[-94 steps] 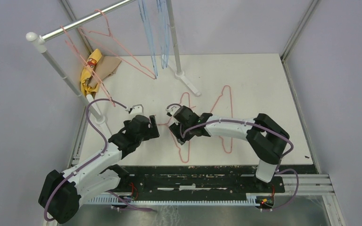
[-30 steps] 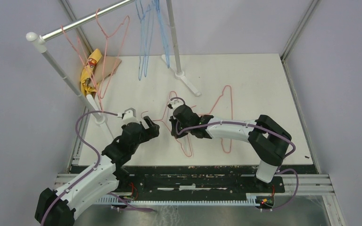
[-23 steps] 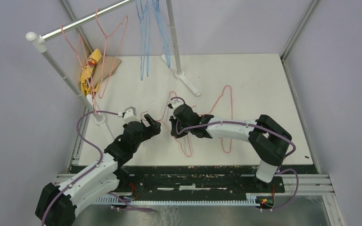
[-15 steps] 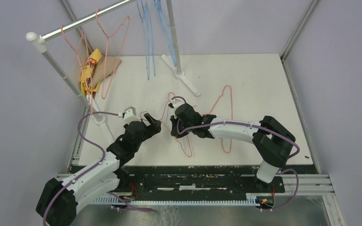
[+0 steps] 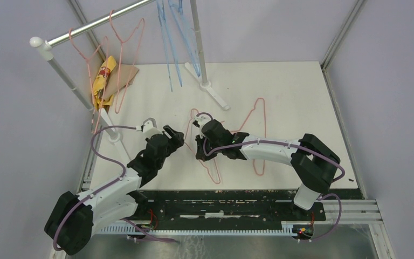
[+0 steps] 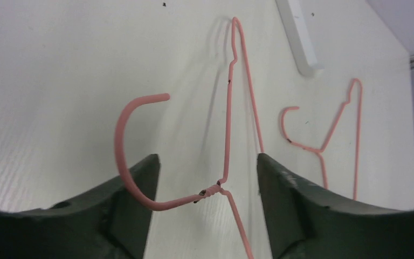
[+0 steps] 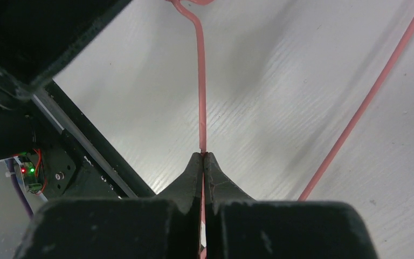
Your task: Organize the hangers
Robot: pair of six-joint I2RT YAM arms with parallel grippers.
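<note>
Grey walls enclose a white tabletop (image 5: 291, 91), with a silver rail (image 5: 102, 22) at the upper left of the overhead view carrying pink hangers (image 5: 135, 54) and blue hangers (image 5: 166, 54). The right pincer (image 7: 203, 155) is clamped tight on the wire of a pink hanger (image 6: 210, 190) at frame centre, apparently to hold it steady for a handover. The left pincer (image 6: 207, 159) stands wide, one finger on either side of the twisted neck, not touching it. That hanger's long axis runs from the upper to the lower frame in the overhead view. Its hook (image 6: 123, 140) points frame-left toward the left arm. A second pink hanger (image 6: 333, 127) lies flat on the tabletop to its right, ungripped.
</note>
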